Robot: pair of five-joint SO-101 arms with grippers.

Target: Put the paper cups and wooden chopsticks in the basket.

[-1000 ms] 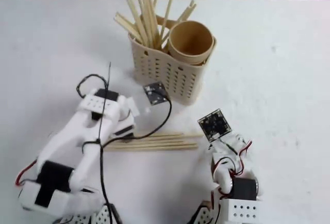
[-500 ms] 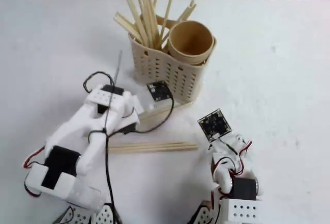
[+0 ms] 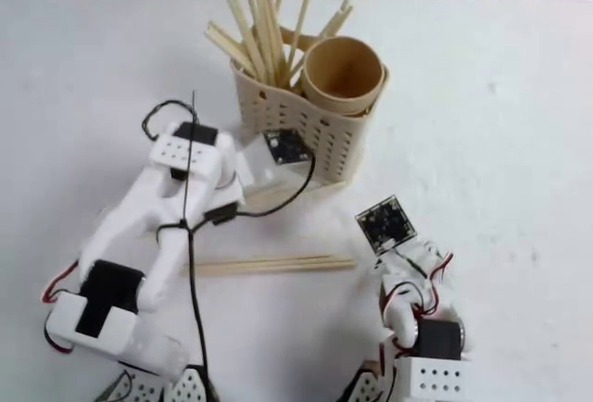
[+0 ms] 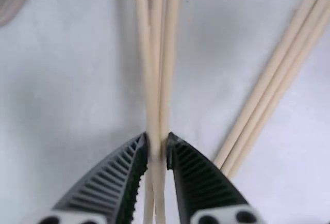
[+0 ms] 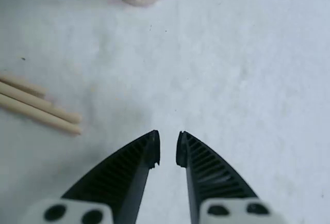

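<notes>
The step in hand is the chopstick pick-up. The left pincer (image 4: 157,149) is clamped on a small bundle of wooden chopsticks (image 4: 157,69), its ribbed dark jaws pressing them from both sides near one end. This bundle sits low at the foot of the basket (image 3: 306,138), on the side facing the arms, with its far end close to the basket's wall.

Judging from this, the next move calls for lifting the bundle, tipping it upright and clearing the basket's rim. It must then drop into the gap beside the paper cups (image 3: 343,73), without catching the sticks already inside (image 3: 264,31), which fan out above the rim.

A second bundle of loose chopsticks (image 3: 273,263) lies flat on the tabletop (image 3: 491,96), farther from the basket than the held one, so more fetching appears to remain.

The right pincer (image 5: 167,149) hangs over bare tabletop, farther from the basket than the loose bundle, with its tips a sliver apart and nothing between them.

The basket is cream plastic, with perforated walls and rounded corners. The cups are plain tan paper, nested and round-mouthed. The chopsticks are pale, smooth, slender wooden rods, likely to slip or splay.
</notes>
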